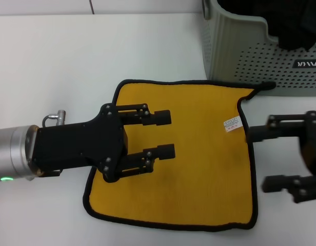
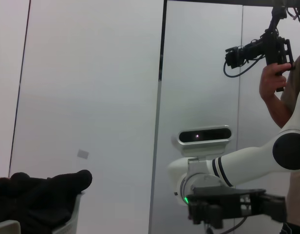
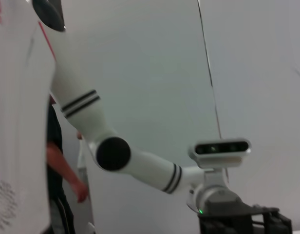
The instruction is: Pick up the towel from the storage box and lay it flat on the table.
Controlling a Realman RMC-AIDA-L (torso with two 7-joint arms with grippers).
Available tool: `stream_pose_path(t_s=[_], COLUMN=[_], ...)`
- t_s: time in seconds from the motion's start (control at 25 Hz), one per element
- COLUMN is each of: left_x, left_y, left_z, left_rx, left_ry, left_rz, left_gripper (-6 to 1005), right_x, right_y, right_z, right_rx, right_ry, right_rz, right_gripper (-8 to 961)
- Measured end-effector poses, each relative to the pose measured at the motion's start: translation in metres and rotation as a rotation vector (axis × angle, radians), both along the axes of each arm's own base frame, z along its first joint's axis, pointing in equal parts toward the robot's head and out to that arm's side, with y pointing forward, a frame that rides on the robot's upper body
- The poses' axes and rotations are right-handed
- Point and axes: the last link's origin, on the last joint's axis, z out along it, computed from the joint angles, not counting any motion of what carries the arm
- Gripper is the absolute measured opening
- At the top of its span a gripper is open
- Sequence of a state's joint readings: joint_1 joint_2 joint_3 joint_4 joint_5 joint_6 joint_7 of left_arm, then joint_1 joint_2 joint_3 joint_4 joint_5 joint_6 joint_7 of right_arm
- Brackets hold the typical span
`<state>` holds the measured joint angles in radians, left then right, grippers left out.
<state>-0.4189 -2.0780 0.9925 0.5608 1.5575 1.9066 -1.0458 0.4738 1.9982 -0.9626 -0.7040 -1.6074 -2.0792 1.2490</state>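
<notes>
On the table (image 1: pixel 60 66) the towel (image 1: pixel 199 179) lies spread yellow side up at 6 o'clock from the box (image 1: pixel 235 56), its far corner touching the box foot; judge it light, limp and fleecy, so take it by the black hem or a corner, since a mid-cloth pinch would only bunch it. Your left gripper (image 1: pixel 165 134) hovers level over the towel's 9 o'clock half, its 2 fingers spread and empty, while your right gripper (image 1: pixel 258 156) sits at the 3 o'clock hem near the tag (image 1: pixel 232 124), also spread, holding nothing.
</notes>
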Motion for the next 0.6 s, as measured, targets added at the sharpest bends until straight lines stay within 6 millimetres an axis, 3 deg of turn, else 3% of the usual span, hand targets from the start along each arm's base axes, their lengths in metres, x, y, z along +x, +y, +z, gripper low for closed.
stream_pose_path(t_s=[0.24,0.6], left_x=[-0.003,-0.008], left_y=[0.002,0.001], left_z=[0.003,0.007], left_rx=[0.013,0.022], left_ry=[0.010,0.017], left_rz=[0.002,0.015], left_gripper=[521,519], right_x=[-0.007,-0.012], right_y=[0.011,0.016], right_z=[-0.021,-0.023], right_rx=[0.026,0.026], right_ry=[-0.048,-0.064], right_rz=[0.009,0.024], right_gripper=[695,694])
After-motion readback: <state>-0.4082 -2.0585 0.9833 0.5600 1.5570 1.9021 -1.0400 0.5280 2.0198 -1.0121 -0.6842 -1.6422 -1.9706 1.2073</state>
